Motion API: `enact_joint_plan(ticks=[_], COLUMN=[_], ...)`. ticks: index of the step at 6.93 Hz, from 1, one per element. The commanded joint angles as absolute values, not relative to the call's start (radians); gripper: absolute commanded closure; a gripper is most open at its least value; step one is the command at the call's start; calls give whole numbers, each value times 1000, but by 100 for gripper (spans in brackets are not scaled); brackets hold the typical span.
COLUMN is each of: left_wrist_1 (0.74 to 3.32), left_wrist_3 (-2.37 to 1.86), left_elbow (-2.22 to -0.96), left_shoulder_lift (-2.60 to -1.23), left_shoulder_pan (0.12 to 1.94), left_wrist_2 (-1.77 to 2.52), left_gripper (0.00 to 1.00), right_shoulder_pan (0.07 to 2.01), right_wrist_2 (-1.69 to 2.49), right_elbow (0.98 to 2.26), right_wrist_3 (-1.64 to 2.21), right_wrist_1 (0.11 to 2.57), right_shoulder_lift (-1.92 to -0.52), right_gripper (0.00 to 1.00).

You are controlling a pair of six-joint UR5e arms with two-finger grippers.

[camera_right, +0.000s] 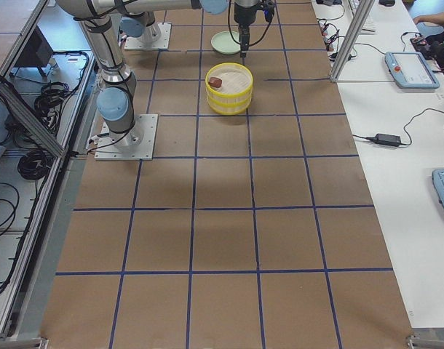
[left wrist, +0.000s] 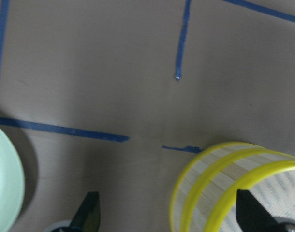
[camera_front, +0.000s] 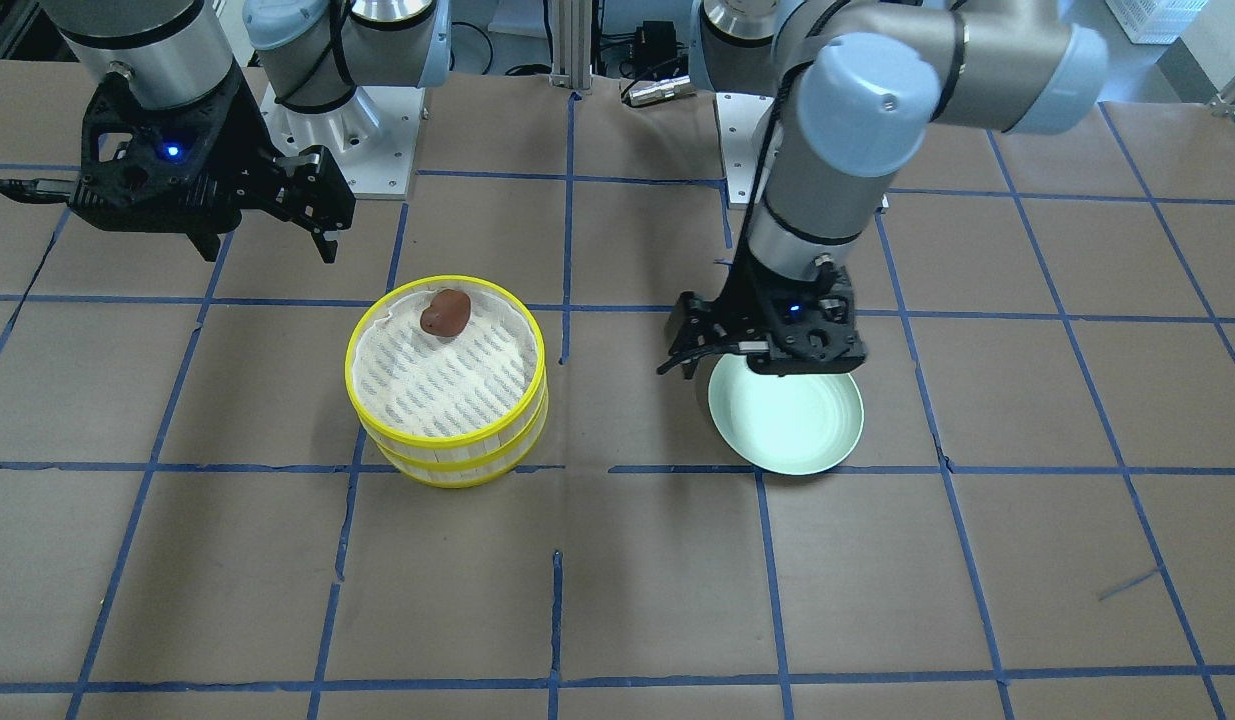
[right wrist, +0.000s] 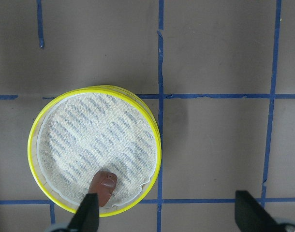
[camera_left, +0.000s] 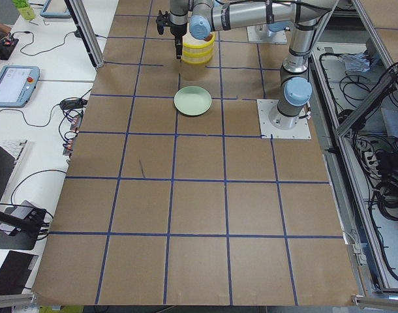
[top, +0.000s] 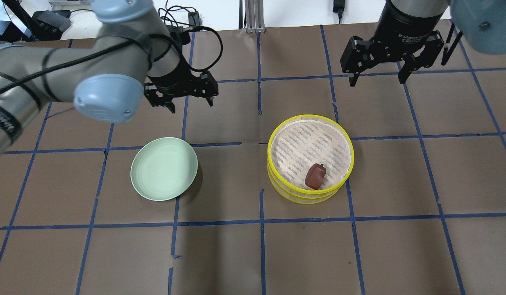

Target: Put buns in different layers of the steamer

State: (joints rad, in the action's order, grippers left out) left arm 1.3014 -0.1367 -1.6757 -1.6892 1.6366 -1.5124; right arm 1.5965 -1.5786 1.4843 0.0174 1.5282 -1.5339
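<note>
The steamer [top: 310, 117] stands stacked as two yellow-rimmed layers at the table's middle right. The dark reddish-brown bun [top: 315, 176] lies on the top layer's white liner [top: 302, 143] near its rim, and also shows in the front view [camera_front: 444, 312] and the right wrist view [right wrist: 103, 186]. The white bun is not in view. My left gripper [top: 190, 104] is open and empty, over bare table between the dish and the steamer [left wrist: 220, 179]. My right gripper [top: 377, 80] is open and empty, high up and beyond the steamer.
An empty pale green dish [top: 164, 168] sits to the left of the steamer, close below my left gripper in the front view [camera_front: 785, 416]. Brown table paper with blue tape lines surrounds both.
</note>
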Motion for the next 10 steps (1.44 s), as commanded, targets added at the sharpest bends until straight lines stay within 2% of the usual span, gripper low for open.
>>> enact_joint_plan(ticks=[1,2,10], left_wrist_1=[1534,1619,1559], left_wrist_3=[-12,-12,97], left_elbow=[-1664,-1651,-1635], left_shoulder_lift=[-1494,-1459,-1519], left_shoulder_pan=[1513,1500,1511], left_wrist_2=[-1557,-1592,-1493], left_gripper=[0,0,0], right_shoulder_pan=[1597,1597,1597], right_wrist_2=[-1575,-1575,-1571], right_elbow=[1489,1489,1486], right_wrist_3=[23,21,23], right_wrist_1=[1537,1537,1528], right_shoulder_lift=[-1535,-1536,-1536], right_gripper=[0,0,0])
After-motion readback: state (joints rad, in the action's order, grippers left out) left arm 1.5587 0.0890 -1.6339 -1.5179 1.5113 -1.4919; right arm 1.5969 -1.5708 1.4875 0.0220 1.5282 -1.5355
